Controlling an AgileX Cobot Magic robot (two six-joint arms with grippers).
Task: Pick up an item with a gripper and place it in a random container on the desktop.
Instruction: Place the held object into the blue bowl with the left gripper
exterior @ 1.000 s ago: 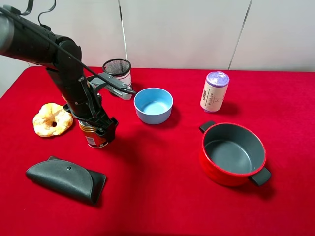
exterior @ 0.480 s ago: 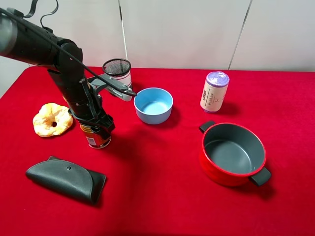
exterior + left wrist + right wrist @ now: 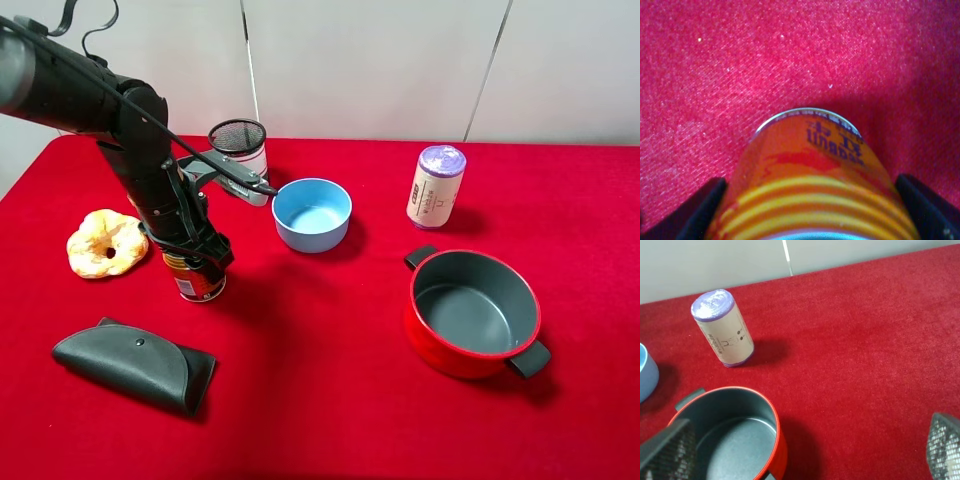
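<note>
The left gripper [image 3: 200, 262], a black jawed claw, is clamped on the small orange-red, gold-striped drink can [image 3: 812, 180], which stands upright on the red-clothed bench [image 3: 330, 400] near the round light blue bowl [image 3: 310, 240] but apart from it. Dark characters cross the can's label near its base, too blurred to read, and the small print on the purple-topped white roll [image 3: 722, 327] is likewise illegible. The right gripper [image 3: 807, 442] hangs with its mesh-textured fingers [image 3: 670, 447] wide apart near the red two-handled pot [image 3: 781, 450].
</note>
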